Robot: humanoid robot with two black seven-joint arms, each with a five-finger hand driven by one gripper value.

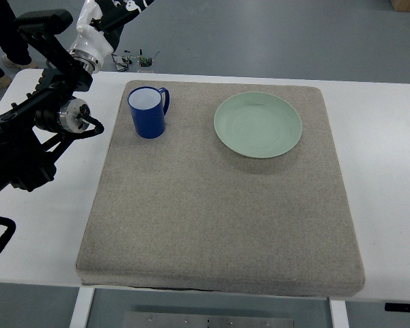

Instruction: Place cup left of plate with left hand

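A blue cup (147, 116) with a white inside stands upright on the grey mat (219, 219), near its far left corner, handle pointing right. The pale green plate (257, 125) lies to the right of the cup, with a clear gap between them. My left arm (51, 113) comes in from the left edge and rises past the table's far left corner. Its hand (116, 10) is cut off by the top edge and stays apart from the cup. Nothing touches the cup. The right arm is out of view.
The mat covers most of a white table (389, 157). A person's legs and shoes (3, 48) show on the floor at the top left. A small dark tangle (140, 60) lies on the floor just behind the table's far edge.
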